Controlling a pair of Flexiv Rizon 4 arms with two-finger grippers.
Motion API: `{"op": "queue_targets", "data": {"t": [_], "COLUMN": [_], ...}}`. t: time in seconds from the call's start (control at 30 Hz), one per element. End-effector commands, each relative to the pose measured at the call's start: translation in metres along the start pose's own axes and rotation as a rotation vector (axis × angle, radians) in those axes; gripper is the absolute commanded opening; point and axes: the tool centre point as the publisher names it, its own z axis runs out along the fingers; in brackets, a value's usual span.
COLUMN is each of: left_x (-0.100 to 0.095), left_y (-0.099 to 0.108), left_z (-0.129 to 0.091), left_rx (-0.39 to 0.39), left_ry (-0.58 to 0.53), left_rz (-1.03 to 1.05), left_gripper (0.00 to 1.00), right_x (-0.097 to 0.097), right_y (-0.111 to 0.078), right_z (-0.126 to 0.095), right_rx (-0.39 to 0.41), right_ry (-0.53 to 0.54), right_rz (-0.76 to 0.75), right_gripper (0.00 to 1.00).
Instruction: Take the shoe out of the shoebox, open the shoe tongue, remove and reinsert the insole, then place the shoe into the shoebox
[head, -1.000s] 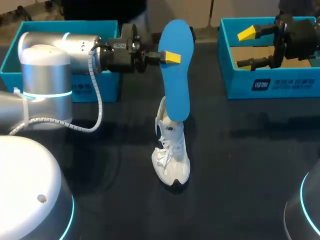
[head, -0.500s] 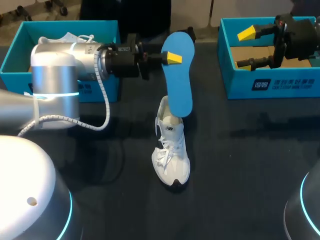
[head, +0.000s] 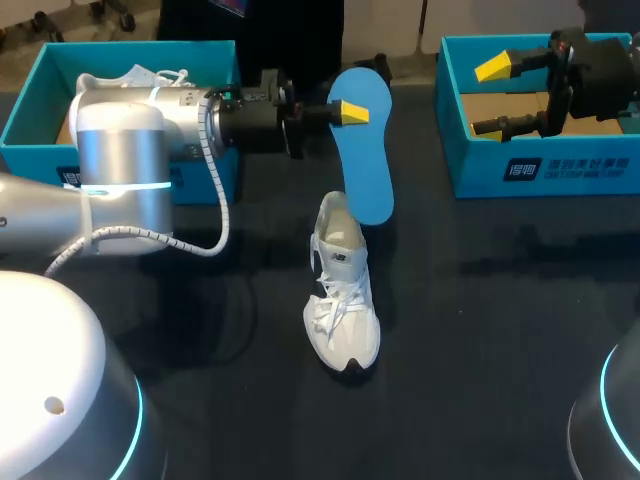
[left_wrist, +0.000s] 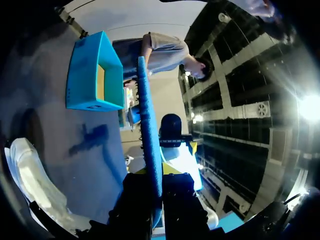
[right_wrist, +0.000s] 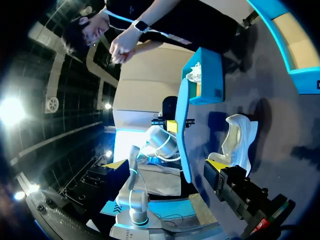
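Pinches blue insole in left jaws, held flat at 12 o'clock of white shoe standing on bench, one end near heel opening, and holds right jaws spread over shoebox at 2 o'clock.

White shoe sits on dark table, opening up. Blue insole held flat, just beside shoe. Left gripper clamps insole on side away from shoe. Blue shoebox well beyond shoe.
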Motion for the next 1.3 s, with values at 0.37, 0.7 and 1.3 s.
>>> {"op": "queue_targets", "data": {"t": [0.37,0.7,1.3], "left_x": [0.001,0.001,0.001], "left_y": [-0.001,-0.001,-0.001], "left_z": [0.003,0.003,0.003], "left_rx": [0.0,0.0,0.0], "left_ry": [0.0,0.0,0.0], "left_rz": [-0.003,-0.003,-0.003], "left_gripper": [0.0,0.0,0.0], "right_x": [-0.002,0.012,0.042], "right_y": [0.0,-0.002,0.001], "right_z": [0.002,0.027,0.05], "right_rx": [-0.013,-0.107,-0.096], "right_ry": [-0.006,-0.234,-0.502], "right_rz": [-0.007,-0.062,0.015], "right_gripper": [1.0,1.0,1.0]}}
